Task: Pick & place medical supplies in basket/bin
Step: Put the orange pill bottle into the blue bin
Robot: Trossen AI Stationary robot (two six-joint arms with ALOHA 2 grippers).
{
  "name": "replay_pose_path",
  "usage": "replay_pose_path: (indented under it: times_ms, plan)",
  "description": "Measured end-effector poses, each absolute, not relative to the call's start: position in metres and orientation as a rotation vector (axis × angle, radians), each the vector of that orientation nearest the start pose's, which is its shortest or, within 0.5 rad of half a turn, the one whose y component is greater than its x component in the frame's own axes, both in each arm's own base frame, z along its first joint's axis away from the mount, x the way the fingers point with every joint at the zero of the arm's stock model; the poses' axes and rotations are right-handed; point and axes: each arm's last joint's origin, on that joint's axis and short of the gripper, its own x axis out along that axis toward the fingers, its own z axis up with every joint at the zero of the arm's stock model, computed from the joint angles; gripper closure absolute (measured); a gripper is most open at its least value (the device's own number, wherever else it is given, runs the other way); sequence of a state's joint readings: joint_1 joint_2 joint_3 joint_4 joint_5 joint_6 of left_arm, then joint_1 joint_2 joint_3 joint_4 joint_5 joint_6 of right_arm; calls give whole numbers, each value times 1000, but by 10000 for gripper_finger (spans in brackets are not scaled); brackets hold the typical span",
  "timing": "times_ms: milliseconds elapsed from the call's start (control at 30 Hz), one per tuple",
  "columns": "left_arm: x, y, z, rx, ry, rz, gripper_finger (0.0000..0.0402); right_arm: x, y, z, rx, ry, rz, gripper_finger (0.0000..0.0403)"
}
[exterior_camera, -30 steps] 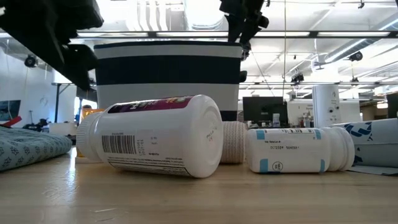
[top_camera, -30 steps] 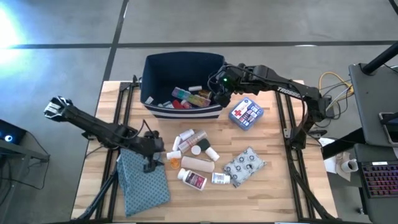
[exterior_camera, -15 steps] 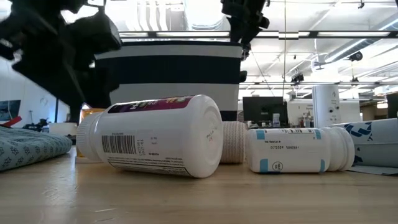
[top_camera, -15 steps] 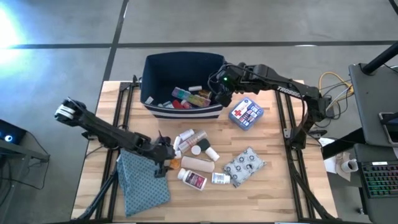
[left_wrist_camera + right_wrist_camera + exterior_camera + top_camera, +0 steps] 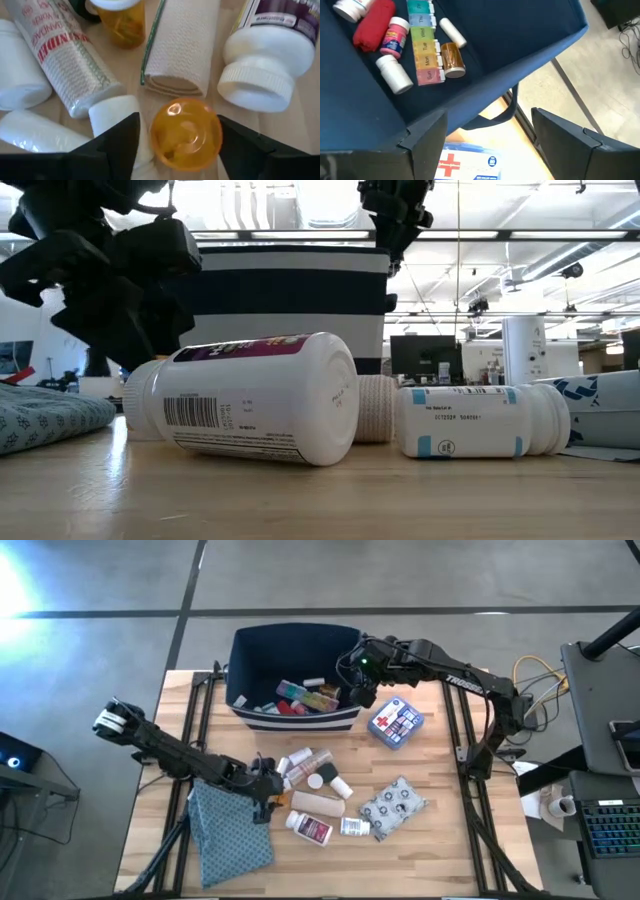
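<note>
While the orange pill bottle (image 5: 186, 134) is standing upside down on the desk (image 5: 460, 840), between my left end effector's (image 5: 177, 142) two fingers, I am judging it light, hard and smooth, likely to roll or squirt out unless the fingers are pressing squarely across the round body rather than near the cap. The fingers are flanking it closely; I cannot tell whether they are gripping it yet. Just beside it are lying the tan bandage roll (image 5: 181, 47), a big white bottle (image 5: 270, 65) with a ribbed cap, a wrapped bandage tube (image 5: 62, 55) and a second orange bottle (image 5: 122, 20), so I am minding that crowding. Further out, a grey patterned pouch (image 5: 392, 806) and a red-cross box (image 5: 396, 721) are resting on the wood, and a teal cloth (image 5: 230, 830) is lying near my left arm. My right end effector (image 5: 357, 688) is hanging with its fingers spread and empty over the navy bin's (image 5: 295, 640) corner, where a pill organizer (image 5: 426, 47) and a red tube (image 5: 372, 25) are already lying.
</note>
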State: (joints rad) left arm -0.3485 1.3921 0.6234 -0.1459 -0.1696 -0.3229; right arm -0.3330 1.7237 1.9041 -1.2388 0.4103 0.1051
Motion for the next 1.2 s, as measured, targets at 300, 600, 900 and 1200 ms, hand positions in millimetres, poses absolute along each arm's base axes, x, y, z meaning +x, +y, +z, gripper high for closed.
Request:
replay_pose_path:
  times_ms: [300,600,900,1200]
  plan:
    - [231,-80,170,-189,965,12,247,309,-135,386,28,1055,-741,120]
    - [211,-73,255,-264,997,63,237,308,-150,388,15,1017,-711,127]
    - [187,-40,384,-385,612,199,236,309,-169,394,36,912,-623,138]
    - [174,7,446,-139,352,607,236,311,-173,402,30,824,-613,140]
